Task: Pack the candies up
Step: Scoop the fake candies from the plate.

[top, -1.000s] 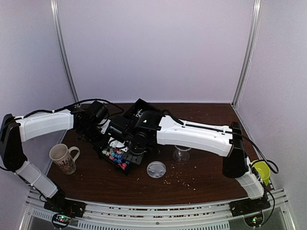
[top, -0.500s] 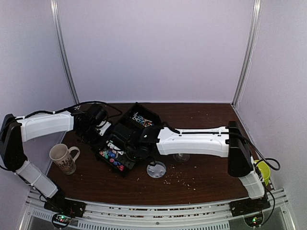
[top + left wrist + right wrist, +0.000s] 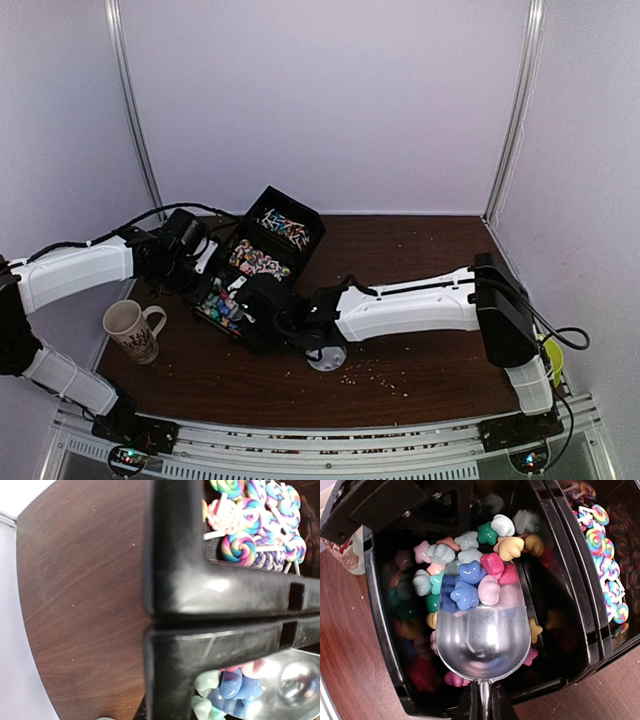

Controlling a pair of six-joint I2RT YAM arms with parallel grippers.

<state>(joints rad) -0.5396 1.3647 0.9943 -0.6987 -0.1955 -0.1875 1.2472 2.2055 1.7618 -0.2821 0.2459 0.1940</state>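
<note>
The right end effector [image 3: 481,706] is closed tight on the thin handle of a shiny metal scoop [image 3: 482,635]. The scoop sits in the near part of a black tray [image 3: 379,625], and its front end is full of the candies [image 3: 470,577]. They are little star shapes in pink, blue, yellow, green and white. More candies lie around and under the scoop in that same part of the tray. The next part over holds swirly lollipops [image 3: 599,545] on white sticks. The left end effector [image 3: 220,625] is closed too, with its two black fingers pressed together at the outer rim of the part with the stars. I think it is pinching that rim, but the close view is too tight to be sure. From above, the tray sits on the left side of the brown table [image 3: 430,250], with its far end tipped up. A mug [image 3: 130,330] stands near the left edge. A round white lid [image 3: 326,354] lies just right of the tray, with pale crumbs [image 3: 378,370] beside it.
</note>
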